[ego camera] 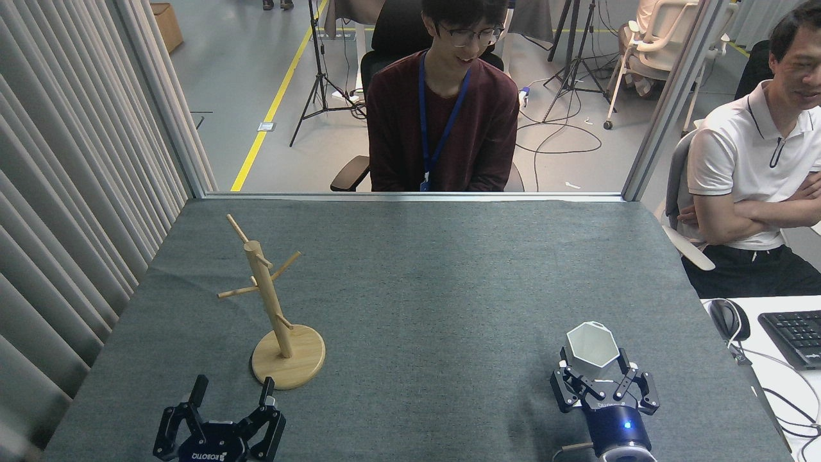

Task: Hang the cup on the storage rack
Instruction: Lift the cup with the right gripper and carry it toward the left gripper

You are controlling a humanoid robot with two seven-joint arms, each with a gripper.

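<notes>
The white faceted cup point(593, 343) stands upright on the grey table at the front right, its hexagonal rim facing up. My right gripper point(594, 371) has come up from the near edge and stands open, one finger on each side of the cup's lower body; whether they touch it is unclear. The wooden storage rack point(269, 301), a post with thin angled pegs on a round disc base point(288, 366), stands at the front left. Just in front of that base, my left gripper point(231, 388) is open with nothing in it.
The grey cloth table point(423, 282) ends at a metal rail at the back, where one person sits. A second person sits at the right beside a desk with a mouse point(728, 319) and keyboard point(795, 335). A curtain point(64, 192) lines the left side.
</notes>
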